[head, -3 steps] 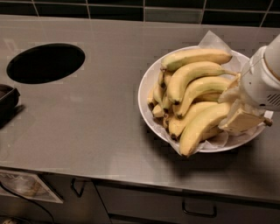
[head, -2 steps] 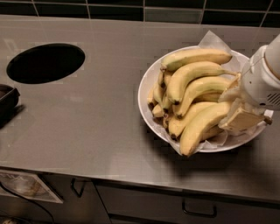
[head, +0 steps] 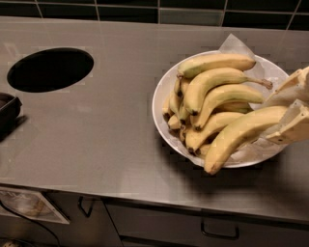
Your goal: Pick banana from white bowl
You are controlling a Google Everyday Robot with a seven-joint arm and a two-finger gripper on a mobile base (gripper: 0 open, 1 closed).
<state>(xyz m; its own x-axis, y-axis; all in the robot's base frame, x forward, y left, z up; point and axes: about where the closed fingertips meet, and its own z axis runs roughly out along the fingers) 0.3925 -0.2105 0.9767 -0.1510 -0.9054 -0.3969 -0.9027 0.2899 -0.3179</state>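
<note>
The white bowl (head: 159,103) sits on the right half of the steel counter, lined with crinkled paper (head: 235,46) and holding several bananas. The banana (head: 241,134), the longest and thickest, lies along the front of the pile, its blunt dark tip (head: 211,169) hanging over the bowl's front rim. My gripper (head: 290,111) comes in from the right edge. Its two cream fingers close above and below the banana's right end. Only the fingers (head: 289,89) show; the rest of the arm is out of view.
A round dark hole (head: 50,69) is cut into the counter at the left. A black object (head: 7,112) sits at the left edge. Dark tiles (head: 193,14) line the back wall. Drawer fronts with handles (head: 219,234) run below the counter's front edge.
The gripper has drawn back to the right, so the white arm body has left the view. The banana has shifted right with it, and more of its length now shows.
</note>
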